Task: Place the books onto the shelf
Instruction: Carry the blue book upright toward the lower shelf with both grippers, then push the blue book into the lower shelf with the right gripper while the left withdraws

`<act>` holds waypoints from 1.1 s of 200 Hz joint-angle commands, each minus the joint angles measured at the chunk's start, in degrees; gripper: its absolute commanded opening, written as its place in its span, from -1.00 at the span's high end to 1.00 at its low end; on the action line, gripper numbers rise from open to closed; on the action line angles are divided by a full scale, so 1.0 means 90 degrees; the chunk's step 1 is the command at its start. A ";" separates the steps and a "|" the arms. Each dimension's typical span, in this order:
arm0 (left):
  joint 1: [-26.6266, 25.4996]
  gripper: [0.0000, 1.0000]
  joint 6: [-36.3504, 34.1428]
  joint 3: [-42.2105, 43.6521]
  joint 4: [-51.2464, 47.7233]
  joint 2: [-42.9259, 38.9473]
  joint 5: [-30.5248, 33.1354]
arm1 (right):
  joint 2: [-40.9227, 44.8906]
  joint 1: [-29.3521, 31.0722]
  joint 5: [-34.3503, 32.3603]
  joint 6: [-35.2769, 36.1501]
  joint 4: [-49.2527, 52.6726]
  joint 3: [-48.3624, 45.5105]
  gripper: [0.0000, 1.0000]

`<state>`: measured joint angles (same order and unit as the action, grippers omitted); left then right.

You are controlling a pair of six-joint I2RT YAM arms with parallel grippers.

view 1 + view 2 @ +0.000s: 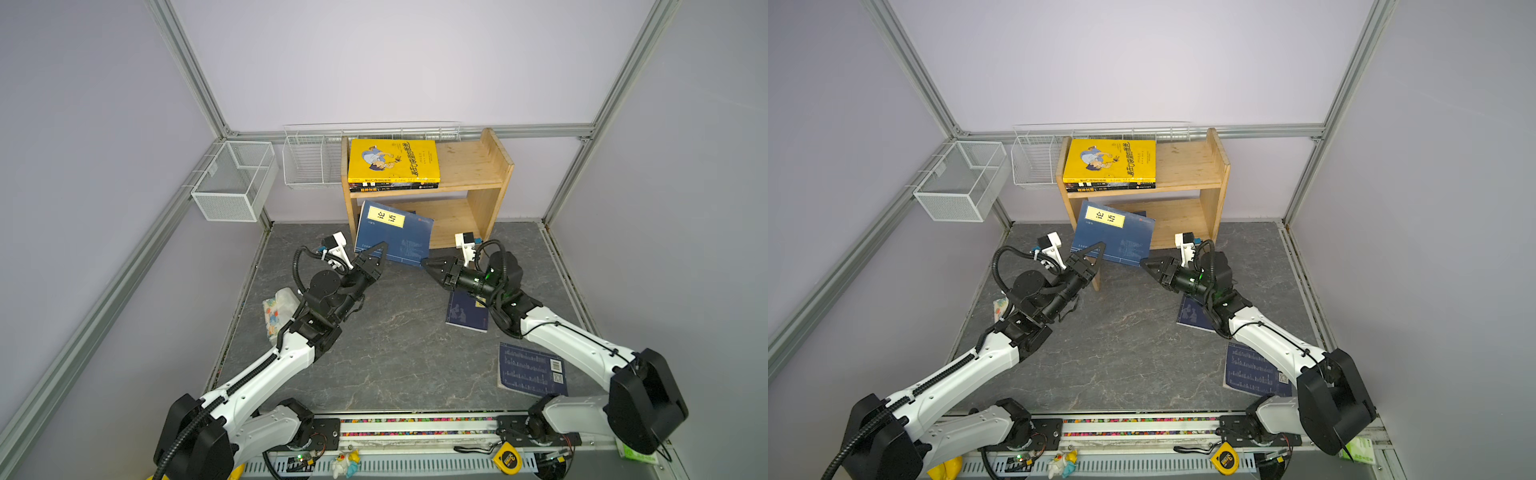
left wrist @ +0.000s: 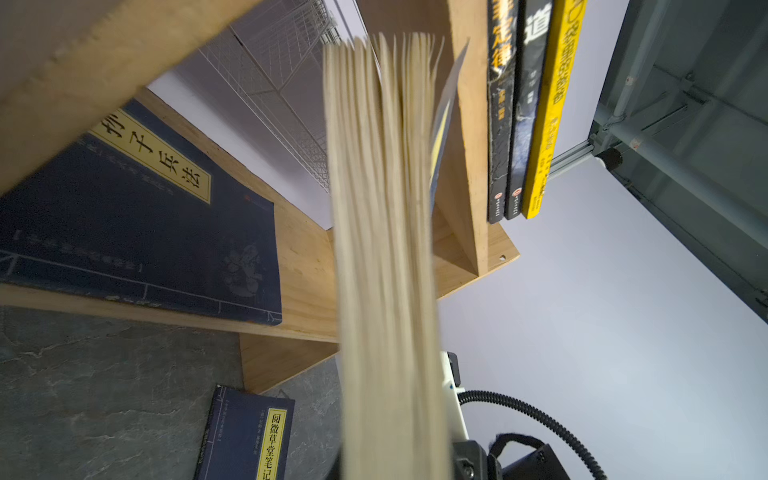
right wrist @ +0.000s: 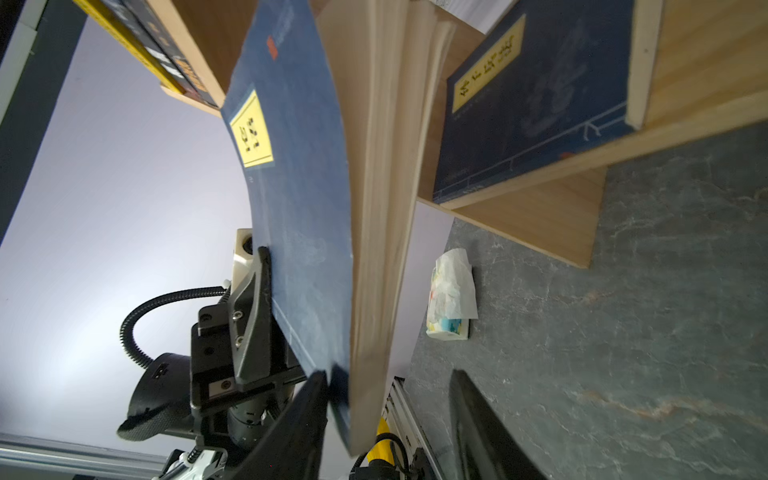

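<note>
A tissue pack (image 1: 276, 309) lies at the left edge of the table (image 1: 395, 353). My left gripper (image 1: 379, 250) is clamped on the navy book (image 1: 399, 232), holding it tilted before the lower tier of the shelf (image 1: 469, 166). Both my wrist views show a second navy book (image 2: 137, 216) lying flat in that tier; from above the held one covers nearly all of it. On the top tier, the yellow book (image 1: 392, 160) rests on two black books (image 2: 503, 124). My right gripper (image 1: 430, 262) is at the held book's lower right corner. Only my right wrist view shows its fingers (image 3: 291, 432) apart, that corner between them. A half-covered book (image 1: 465, 316) and a face-down book (image 1: 530, 370) lie by my right arm.
</note>
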<state>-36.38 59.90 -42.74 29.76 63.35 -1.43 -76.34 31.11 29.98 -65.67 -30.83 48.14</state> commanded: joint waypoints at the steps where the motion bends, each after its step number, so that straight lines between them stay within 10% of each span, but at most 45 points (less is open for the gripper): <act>1: -0.0001 1.00 0.0190 0.0065 0.0775 0.0056 0.0109 | -0.0140 0.0049 0.0178 -0.0395 -0.0820 -0.0066 0.11; 109: -0.0001 1.00 0.0505 0.0218 0.1139 0.0412 0.0133 | -0.0809 -0.0165 0.0177 -0.1101 -0.2093 -0.0072 0.66; 164: 0.0151 -0.22 0.0144 -0.0216 -0.1297 -0.0168 0.0594 | -0.0351 -0.0374 -0.0285 0.1127 0.1482 0.1152 0.76; 220: 0.0741 -0.59 -0.0528 -0.0324 -0.3402 -0.1641 0.1218 | -0.0933 -0.0469 -0.0123 0.1886 0.2151 0.2115 0.78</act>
<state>-30.70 59.16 -43.59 10.00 53.69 4.93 -82.04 27.11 27.92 -53.71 -14.06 63.42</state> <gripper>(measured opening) 0.781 0.122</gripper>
